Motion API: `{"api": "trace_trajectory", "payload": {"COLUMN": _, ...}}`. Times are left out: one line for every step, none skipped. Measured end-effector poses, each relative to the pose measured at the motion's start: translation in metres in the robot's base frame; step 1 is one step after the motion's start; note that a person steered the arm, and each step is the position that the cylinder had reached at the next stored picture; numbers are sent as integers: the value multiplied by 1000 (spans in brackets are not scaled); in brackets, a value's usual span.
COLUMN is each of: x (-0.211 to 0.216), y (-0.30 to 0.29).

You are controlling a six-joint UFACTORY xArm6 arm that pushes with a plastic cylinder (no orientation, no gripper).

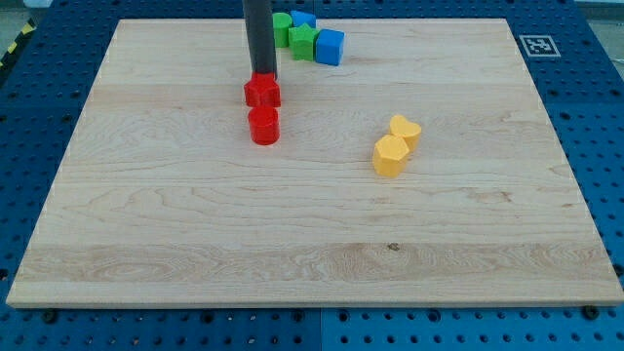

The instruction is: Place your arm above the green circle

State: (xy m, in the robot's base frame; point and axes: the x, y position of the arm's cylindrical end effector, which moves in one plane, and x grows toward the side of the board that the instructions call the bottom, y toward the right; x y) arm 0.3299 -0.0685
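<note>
My tip (pixel 263 76) comes down from the view's top and ends just above the red star block (pixel 261 93), touching or nearly touching it. A red round block (pixel 264 126) sits right below the star. The green circle (pixel 281 27) shows partly beside the rod, at the view's top, right of my tip. A green star block (pixel 303 40) lies next to it, with a blue block (pixel 303 19) behind and a blue cube (pixel 330 47) to the right.
A yellow heart block (pixel 406 131) and a yellow hexagon block (pixel 390 155) touch each other right of centre. The wooden board (pixel 312 244) lies on a blue perforated table. A marker tag (pixel 538 45) is at the board's top right corner.
</note>
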Motion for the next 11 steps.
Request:
{"api": "trace_trajectory", "payload": {"x": 20, "y": 0}}
{"api": "trace_trajectory", "payload": {"x": 27, "y": -1}}
{"api": "trace_trajectory", "payload": {"x": 0, "y": 2}}
{"api": "trace_trajectory", "payload": {"x": -27, "y": -3}}
{"api": "trace_trajectory", "payload": {"x": -38, "y": -21}}
{"api": "trace_trajectory", "payload": {"x": -78, "y": -27}}
{"api": "trace_trajectory", "payload": {"x": -134, "y": -25}}
{"api": "trace_trajectory", "payload": {"x": -137, "y": -16}}
{"api": "trace_trajectory", "payload": {"x": -138, "y": 5}}
{"api": "trace_trajectory", "payload": {"x": -136, "y": 25}}
{"api": "trace_trajectory", "payload": {"x": -136, "y": 31}}
